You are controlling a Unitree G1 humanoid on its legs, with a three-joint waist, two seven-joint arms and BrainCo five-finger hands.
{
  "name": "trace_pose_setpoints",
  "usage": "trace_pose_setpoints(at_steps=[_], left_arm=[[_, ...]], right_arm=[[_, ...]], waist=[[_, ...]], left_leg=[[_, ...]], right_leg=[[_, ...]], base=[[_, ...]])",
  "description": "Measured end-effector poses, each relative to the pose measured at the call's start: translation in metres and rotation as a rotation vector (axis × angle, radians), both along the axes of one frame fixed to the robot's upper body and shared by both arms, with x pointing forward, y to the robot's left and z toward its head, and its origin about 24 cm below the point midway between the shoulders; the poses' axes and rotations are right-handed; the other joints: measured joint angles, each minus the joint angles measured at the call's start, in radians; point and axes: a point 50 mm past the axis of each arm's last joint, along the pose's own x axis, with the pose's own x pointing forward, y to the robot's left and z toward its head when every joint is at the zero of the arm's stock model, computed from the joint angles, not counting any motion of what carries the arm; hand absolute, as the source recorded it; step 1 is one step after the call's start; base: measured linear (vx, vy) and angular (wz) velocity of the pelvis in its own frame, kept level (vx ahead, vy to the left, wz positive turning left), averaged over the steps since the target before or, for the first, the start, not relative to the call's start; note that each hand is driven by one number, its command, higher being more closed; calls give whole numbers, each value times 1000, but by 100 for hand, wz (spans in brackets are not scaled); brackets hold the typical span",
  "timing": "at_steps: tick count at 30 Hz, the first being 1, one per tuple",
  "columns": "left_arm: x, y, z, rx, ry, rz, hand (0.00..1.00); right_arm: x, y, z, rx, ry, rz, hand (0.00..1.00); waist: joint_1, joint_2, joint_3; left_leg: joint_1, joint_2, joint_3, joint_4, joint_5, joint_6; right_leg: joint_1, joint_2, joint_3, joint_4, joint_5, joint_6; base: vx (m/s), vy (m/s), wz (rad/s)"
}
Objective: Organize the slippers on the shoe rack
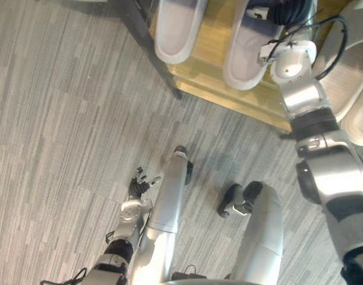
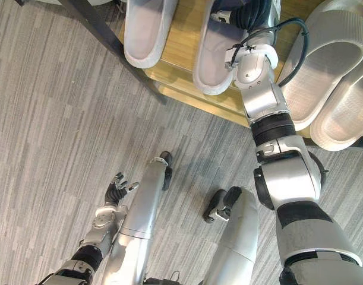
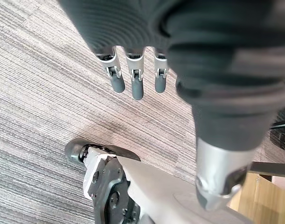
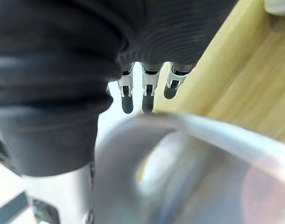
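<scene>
2 slippers on rack up top, 2 more upper right; prob nearly done. R hand fingers straight, L hand relaxed, both empty

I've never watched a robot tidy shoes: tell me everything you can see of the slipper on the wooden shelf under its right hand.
The slipper is pale lilac-grey, smooth and foam-like, with a rounded end toward the robot. It lies flat on the light wooden shelf, that end near the front edge, beside a matching slipper without touching it. The right hand covers its far part; the fingers look straight, but contact cannot be told.
</scene>
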Motion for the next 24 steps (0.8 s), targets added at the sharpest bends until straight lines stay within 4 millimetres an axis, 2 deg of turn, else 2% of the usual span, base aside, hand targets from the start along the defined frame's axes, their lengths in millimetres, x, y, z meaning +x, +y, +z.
trace_pose_setpoints(at_steps=[3,8,12,18,24], left_arm=[[-3,5,-1,20,3,1,0],[-5,9,-2,39,8,2,0],[-5,11,-1,44,10,7,0],[-7,18,-1,59,15,25,0],[-8,19,-1,53,17,38,0]], right_arm=[[-7,9,-9,3,-27,36,0],[-19,15,-14,1,-74,68,0],[-25,15,-26,92,-77,94,0],[-26,38,-64,275,14,195,0],[-24,55,-96,453,127,272,0]], waist=[[-4,-12,-4],[-14,-13,-5],[-20,-18,-4],[-27,-43,-6],[-32,-45,-5]], left_leg=[[36,13,13,-24,0,0],[57,19,18,-39,0,0],[76,27,19,-47,0,0],[115,35,22,-71,0,1],[133,37,22,-77,0,1]], right_leg=[[23,8,8,-20,6,-2],[44,13,5,-42,11,1],[73,16,-8,-57,11,2],[108,25,-9,-81,14,6],[125,27,-10,-87,14,6]], base=[[26,-26,-9],[25,-15,-2],[43,-12,1],[4,-8,-1],[0,0,0]])
